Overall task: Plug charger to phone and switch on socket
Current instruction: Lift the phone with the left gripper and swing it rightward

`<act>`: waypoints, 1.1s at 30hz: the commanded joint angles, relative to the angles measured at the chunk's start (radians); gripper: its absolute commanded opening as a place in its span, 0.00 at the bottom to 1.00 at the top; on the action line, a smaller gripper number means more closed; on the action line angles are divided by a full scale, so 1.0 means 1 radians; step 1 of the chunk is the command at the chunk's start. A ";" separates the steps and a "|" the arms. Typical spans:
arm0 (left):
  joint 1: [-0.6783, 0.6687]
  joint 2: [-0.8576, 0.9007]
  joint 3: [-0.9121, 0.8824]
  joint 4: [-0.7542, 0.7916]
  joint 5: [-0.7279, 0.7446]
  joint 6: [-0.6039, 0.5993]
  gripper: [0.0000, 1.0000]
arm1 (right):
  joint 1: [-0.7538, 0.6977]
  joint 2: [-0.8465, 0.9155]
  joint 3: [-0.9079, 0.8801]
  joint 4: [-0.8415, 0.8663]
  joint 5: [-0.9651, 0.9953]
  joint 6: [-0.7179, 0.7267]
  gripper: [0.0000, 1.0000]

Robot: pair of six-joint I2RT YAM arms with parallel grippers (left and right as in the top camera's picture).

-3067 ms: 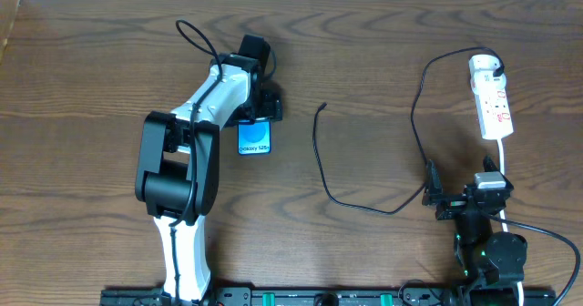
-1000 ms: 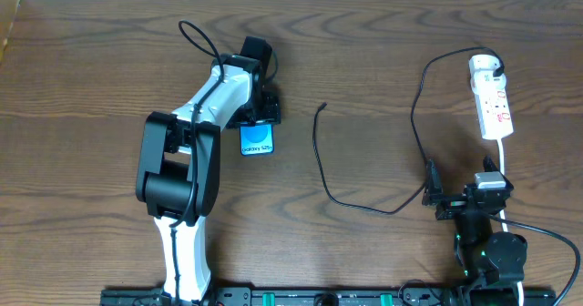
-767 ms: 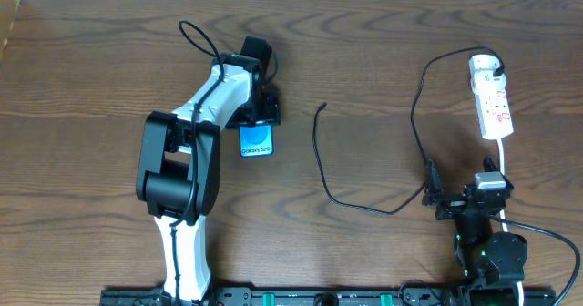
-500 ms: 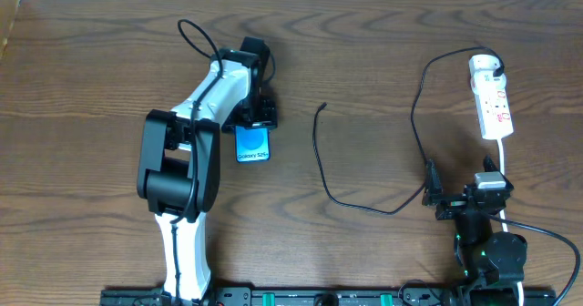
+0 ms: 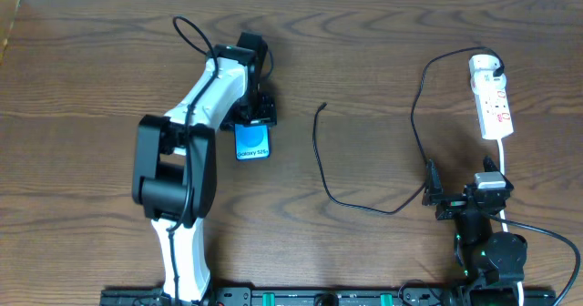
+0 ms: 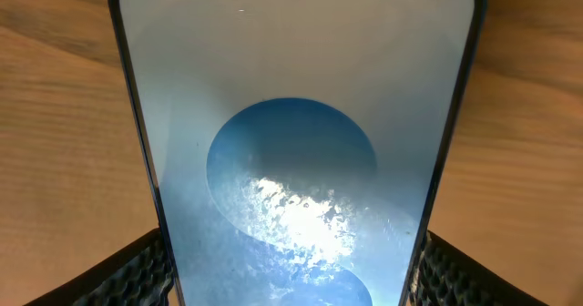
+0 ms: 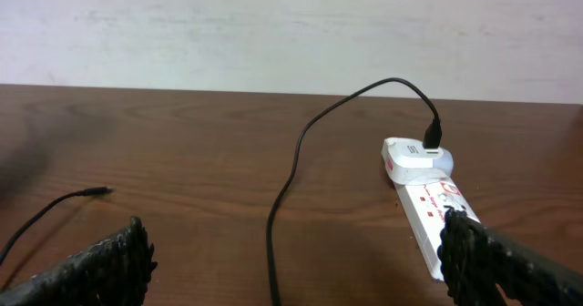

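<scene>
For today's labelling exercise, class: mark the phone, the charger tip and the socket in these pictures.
phone (image 5: pixel 253 142): overhead view, middle of its blue screen.
charger tip (image 5: pixel 323 106): overhead view, free end of the black cable.
socket (image 5: pixel 496 110): overhead view, middle of the white strip.

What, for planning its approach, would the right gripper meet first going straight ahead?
Likely the long thin black charger cable, lying on the wooden table ahead of the right gripper; height is unclear, so it might pass above.
</scene>
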 commanded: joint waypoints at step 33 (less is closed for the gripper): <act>0.115 -0.209 0.028 -0.005 0.723 -0.209 0.75 | 0.006 -0.005 -0.003 -0.003 -0.005 0.014 0.99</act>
